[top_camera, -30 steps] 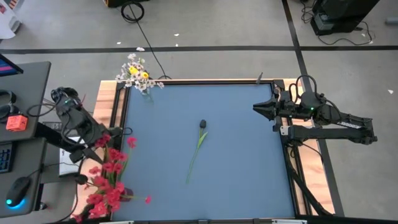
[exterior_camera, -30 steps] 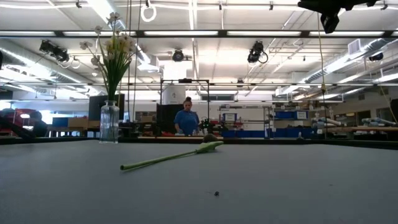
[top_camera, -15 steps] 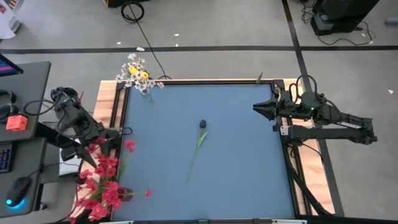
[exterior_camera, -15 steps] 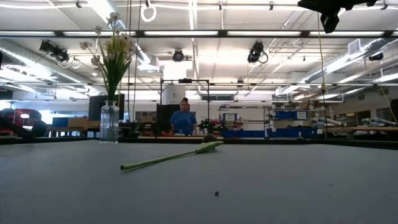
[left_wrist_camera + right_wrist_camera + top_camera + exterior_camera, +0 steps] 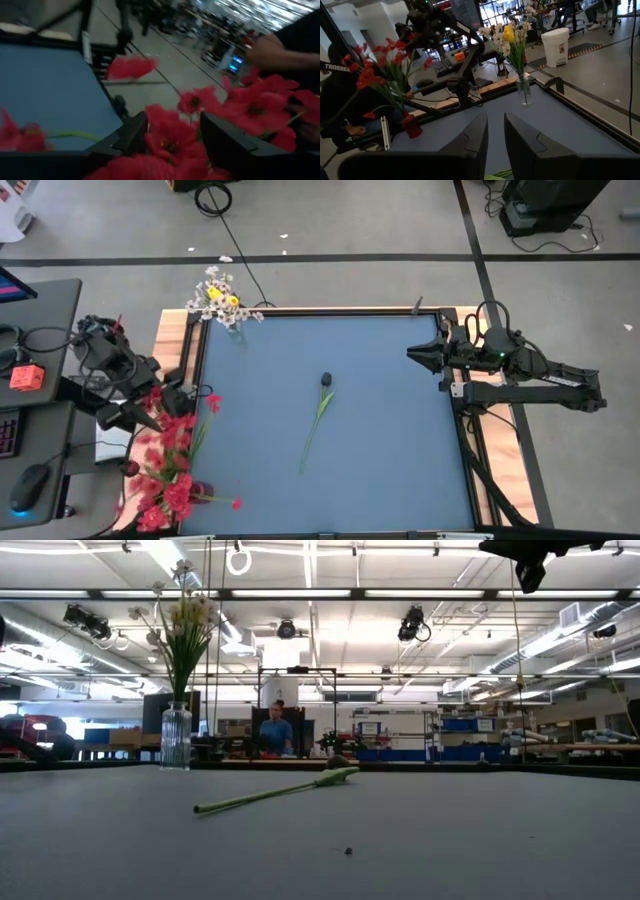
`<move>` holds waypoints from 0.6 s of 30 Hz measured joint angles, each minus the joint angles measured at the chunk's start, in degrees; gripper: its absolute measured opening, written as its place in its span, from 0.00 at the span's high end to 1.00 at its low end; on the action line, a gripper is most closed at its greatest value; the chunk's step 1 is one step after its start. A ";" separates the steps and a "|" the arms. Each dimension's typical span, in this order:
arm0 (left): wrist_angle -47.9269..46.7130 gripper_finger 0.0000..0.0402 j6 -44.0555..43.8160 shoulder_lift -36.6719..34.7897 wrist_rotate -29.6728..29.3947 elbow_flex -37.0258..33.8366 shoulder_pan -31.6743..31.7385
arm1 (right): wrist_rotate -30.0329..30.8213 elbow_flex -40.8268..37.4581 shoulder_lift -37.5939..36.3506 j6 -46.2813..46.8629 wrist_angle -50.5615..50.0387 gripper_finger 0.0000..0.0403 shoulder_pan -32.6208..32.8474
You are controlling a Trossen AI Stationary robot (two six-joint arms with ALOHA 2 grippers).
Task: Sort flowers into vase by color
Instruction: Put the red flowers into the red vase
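Loose stem (image 5: 318,415) mid-table; one vase (image 5: 234,324) far-left corner, other vase (image 5: 197,492) near-left edge.

We note a grey concrete floor (image 5: 350,240) crossed by dark tape lines (image 5: 330,256), with a coiled black cable (image 5: 213,197) lying on it. Long ceiling strip lights (image 5: 330,593) run over an open hall with ducts. A person (image 5: 276,730) stands at distant benches. A white waste bin (image 5: 555,46) stands on the open floor, away from a desk with a keyboard (image 5: 442,65).
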 joint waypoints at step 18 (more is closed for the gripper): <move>-1.53 0.53 -1.97 2.07 18.77 0.23 0.00 | 0.00 0.00 -0.02 0.01 0.00 0.82 0.00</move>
